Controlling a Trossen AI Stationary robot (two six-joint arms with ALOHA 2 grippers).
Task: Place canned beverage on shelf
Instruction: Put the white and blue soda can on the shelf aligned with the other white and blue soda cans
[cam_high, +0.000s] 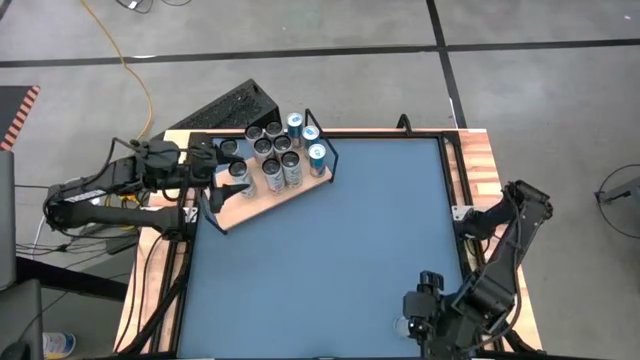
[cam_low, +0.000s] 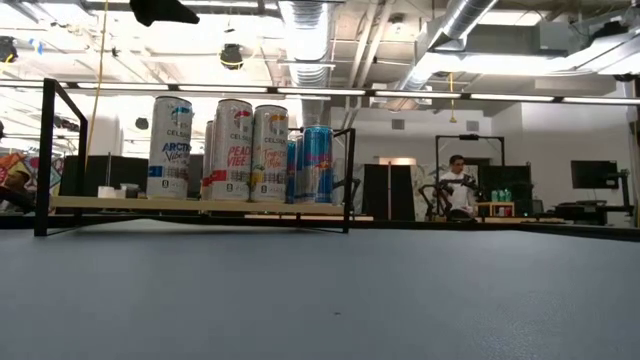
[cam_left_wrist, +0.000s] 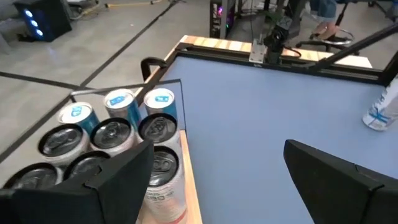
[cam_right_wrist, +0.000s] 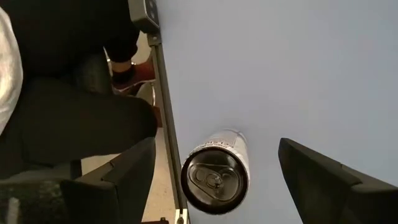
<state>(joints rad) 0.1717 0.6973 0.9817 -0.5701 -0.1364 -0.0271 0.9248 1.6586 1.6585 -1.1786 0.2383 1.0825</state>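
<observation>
One canned beverage (cam_right_wrist: 216, 177), white with a black top, stands upright on the blue tabletop near the near right corner (cam_high: 403, 325). My right gripper (cam_right_wrist: 217, 144) hovers above it, open and pointing steeply down, with a finger out to either side and touching nothing. The shelf (cam_high: 262, 206) is a pale-wood board with a black wire frame at the far left, and it carries several upright cans (cam_high: 278, 155). My left gripper (cam_left_wrist: 217, 149) is open beside the shelf's cans (cam_left_wrist: 155, 127), raised and holding nothing.
Blue tabletop (cam_high: 330, 250) stretches bare between the shelf and the lone can. A black rail and the wooden table edge (cam_right_wrist: 166, 124) run close by that can, and a seated person's dark legs (cam_right_wrist: 68, 118) are just beyond. A black keyboard-like box (cam_high: 225, 105) lies behind the shelf.
</observation>
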